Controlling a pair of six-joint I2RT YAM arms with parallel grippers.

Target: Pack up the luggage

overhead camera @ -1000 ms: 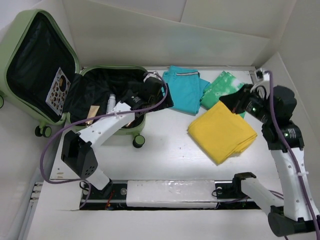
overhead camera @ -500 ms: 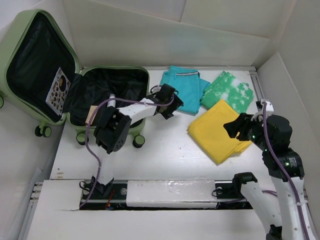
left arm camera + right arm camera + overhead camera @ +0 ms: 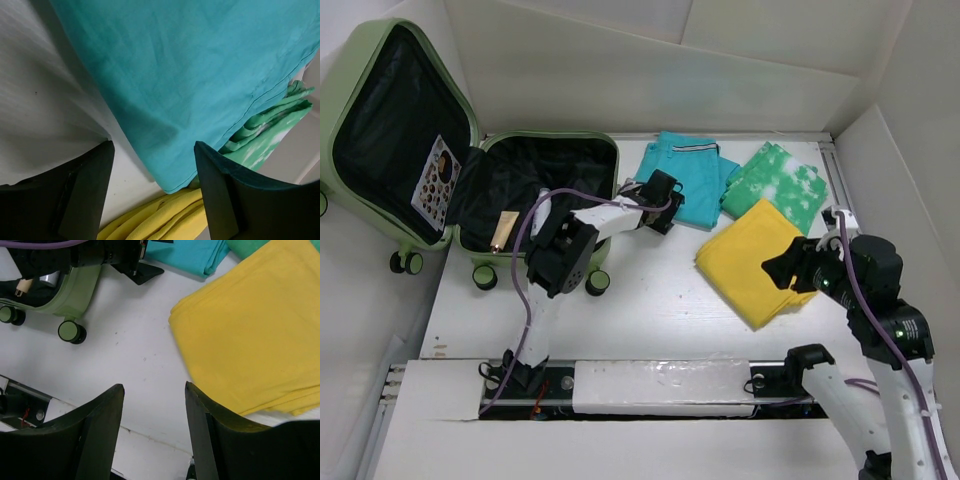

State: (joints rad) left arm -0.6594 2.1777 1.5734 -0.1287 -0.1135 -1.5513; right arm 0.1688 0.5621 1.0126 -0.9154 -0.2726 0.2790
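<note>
Luggage: the luggage (image 3: 505, 178) lies open at the left end of the counter (image 3: 650, 290), base flat, lid tipped back against the left wall.
Inside: a pale tube (image 3: 542, 203) and a gold stick (image 3: 506, 230) lie on the black lining; a printed card (image 3: 438, 182) sits in the lid.
Cloths: a teal cloth (image 3: 695, 175), a green cloth (image 3: 782, 180) and a yellow cloth (image 3: 750, 255) lie folded to the right of the luggage; the yellow one overlaps the green one's near edge.
In the way: the left arm crosses the base's near right corner, above a wheel (image 3: 597, 282).
Left fingers: the left fingers (image 3: 85, 190) are spread wide just above the near edge of the teal cloth, that edge showing between them. They hold nothing; whether they touch the cloth cannot be told.
Right fingers: the right fingers (image 3: 100, 430) are spread and empty, over the yellow cloth's near right edge, with bare counter and that cloth's corner between them.
</note>
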